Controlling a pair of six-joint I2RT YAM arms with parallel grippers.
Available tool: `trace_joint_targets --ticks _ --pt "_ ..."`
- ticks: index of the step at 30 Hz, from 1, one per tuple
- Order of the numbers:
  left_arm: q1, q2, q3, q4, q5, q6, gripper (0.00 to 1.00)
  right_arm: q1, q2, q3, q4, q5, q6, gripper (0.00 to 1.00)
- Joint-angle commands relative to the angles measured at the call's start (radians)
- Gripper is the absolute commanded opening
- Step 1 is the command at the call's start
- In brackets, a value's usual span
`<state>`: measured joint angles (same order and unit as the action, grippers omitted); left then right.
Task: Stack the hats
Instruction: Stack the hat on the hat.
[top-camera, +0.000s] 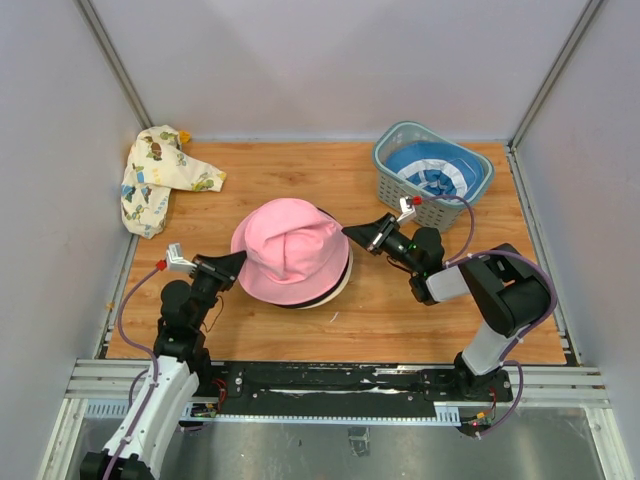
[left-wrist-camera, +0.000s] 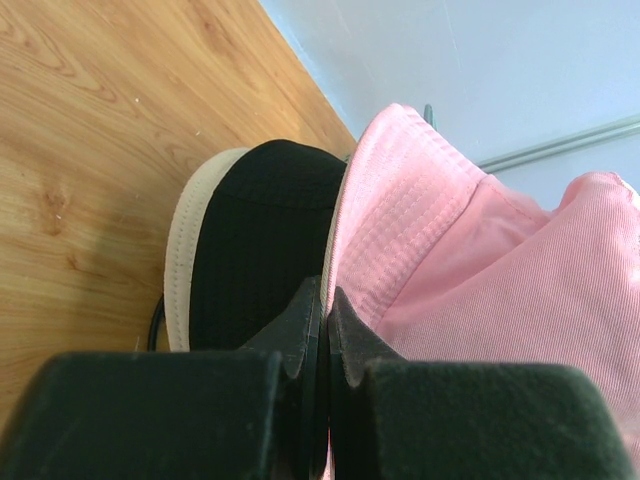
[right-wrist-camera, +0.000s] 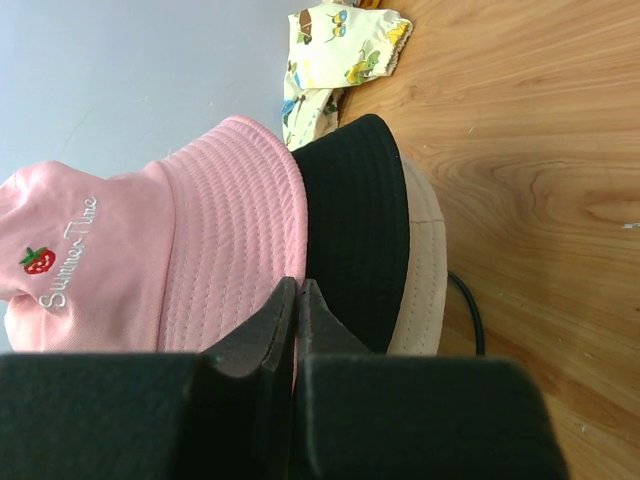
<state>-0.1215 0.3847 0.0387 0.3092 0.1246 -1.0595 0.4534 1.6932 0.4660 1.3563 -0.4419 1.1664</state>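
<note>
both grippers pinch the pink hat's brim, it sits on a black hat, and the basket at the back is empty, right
No: the basket is not empty; the top view shows a blue-and-white hat inside. The rest holds: the left gripper and right gripper pinch the brim of the pink hat, over a black hat.

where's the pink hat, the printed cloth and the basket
pink hat (top-camera: 290, 255), top view, on its crown
printed cloth (top-camera: 160, 178), top view, on the middle of its fabric
basket (top-camera: 447, 213), top view, on its near wall
</note>
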Motion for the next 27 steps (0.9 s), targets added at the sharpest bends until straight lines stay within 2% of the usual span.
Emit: trace_joint_targets --ticks 1,7,15,19,24,26,27 --pt "0.001 0.053 -0.034 -0.019 -0.041 0.013 0.02 -0.03 0.041 -0.035 -0.128 0.074 -0.089 0.0" --pt "0.0 0.131 -0.044 0.043 -0.008 0.019 0.03 -0.019 0.075 -0.034 -0.146 0.093 -0.114 0.01" --pt "0.0 0.112 -0.05 0.008 -0.019 0.04 0.05 0.016 0.044 -0.007 -0.294 0.145 -0.192 0.0" --pt "0.001 0.103 -0.056 0.015 -0.01 0.039 0.07 0.018 0.043 -0.01 -0.283 0.148 -0.189 0.0" --pt "0.0 0.088 -0.033 0.029 0.003 0.048 0.11 0.018 -0.051 -0.032 -0.351 0.198 -0.223 0.0" --pt "0.0 0.088 -0.02 0.032 0.018 0.055 0.13 0.018 -0.132 -0.044 -0.413 0.241 -0.249 0.07" --pt "0.0 0.089 -0.016 0.031 0.024 0.058 0.15 0.018 -0.176 -0.049 -0.449 0.264 -0.262 0.13"
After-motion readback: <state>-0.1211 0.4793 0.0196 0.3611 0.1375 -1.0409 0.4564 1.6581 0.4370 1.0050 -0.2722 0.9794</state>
